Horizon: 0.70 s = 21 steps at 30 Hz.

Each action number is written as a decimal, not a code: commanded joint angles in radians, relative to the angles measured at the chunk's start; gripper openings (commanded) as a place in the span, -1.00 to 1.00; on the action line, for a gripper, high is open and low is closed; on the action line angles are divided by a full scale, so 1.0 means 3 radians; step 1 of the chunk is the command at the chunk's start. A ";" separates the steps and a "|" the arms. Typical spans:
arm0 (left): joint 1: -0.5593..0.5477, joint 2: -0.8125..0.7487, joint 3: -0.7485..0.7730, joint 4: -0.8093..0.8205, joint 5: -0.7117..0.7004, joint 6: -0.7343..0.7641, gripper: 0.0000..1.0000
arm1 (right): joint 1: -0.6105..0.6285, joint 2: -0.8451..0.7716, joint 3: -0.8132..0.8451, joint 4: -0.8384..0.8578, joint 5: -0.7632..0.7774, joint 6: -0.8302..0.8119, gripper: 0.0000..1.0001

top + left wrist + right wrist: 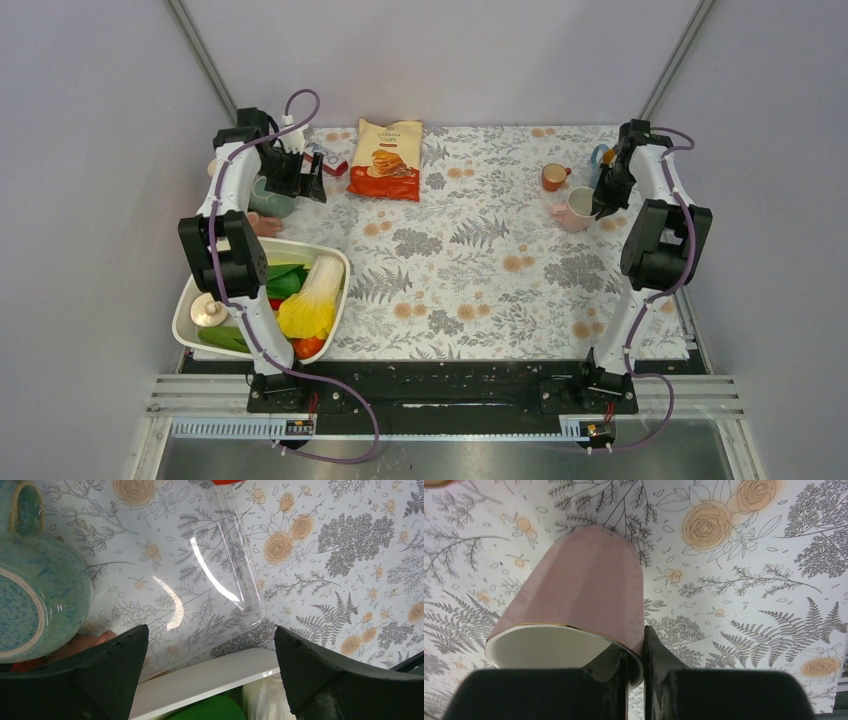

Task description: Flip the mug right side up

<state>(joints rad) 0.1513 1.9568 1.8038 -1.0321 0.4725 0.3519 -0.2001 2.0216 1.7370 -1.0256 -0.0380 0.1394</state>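
The pink mug (584,585) is found at the far right of the floral tablecloth (480,290), just beside a small orange cup (553,177). Its rim is pinched by the right gripper (636,650): one finger is set inside the white mouth, the other is pressed against the outer wall. The mug is seen with its mouth towards the wrist camera (whether its side touches the cloth cannot be told). The left gripper (209,632) is held wide apart with nothing between its fingers, at the far left above a clear plastic tray (220,570). A speckled teal mug (45,595) is seen just beside it, base turned to the camera. A white tub (340,265) of vegetables is placed nearer, and an orange crisp packet (387,160) is laid at the back
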 commanded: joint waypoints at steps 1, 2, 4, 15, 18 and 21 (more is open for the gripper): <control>-0.0007 -0.0155 0.0028 -0.0106 -0.0166 0.0158 0.98 | -0.0008 0.0114 0.0345 0.0028 -0.0100 0.0097 -1.00; -0.0004 -0.0165 0.0036 -0.0130 -0.0184 0.0181 0.98 | -0.0008 0.0148 0.0363 0.0006 -0.0106 0.0091 -1.00; -0.0003 -0.0175 0.0048 -0.0160 -0.0238 0.0245 0.98 | -0.0008 0.0189 0.0385 -0.0032 -0.0086 0.0071 -0.83; -0.0003 -0.0100 0.0414 -0.0434 -0.0611 0.0635 0.98 | -0.0008 -0.0028 0.0893 -0.0539 -0.0102 -0.0132 0.42; -0.0020 0.0029 0.0696 -0.0527 -0.0796 0.0750 0.98 | -0.0003 -0.0169 0.0912 -0.0567 -0.0147 -0.0178 0.81; -0.0104 0.0212 0.0999 -0.0525 -0.1020 0.0999 0.98 | 0.0002 -0.0318 0.0896 -0.0575 -0.0189 -0.0221 0.99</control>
<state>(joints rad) 0.1444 1.9736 1.9835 -1.1851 0.2726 0.5442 -0.2028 2.0338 1.9705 -1.1572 -0.0601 0.1059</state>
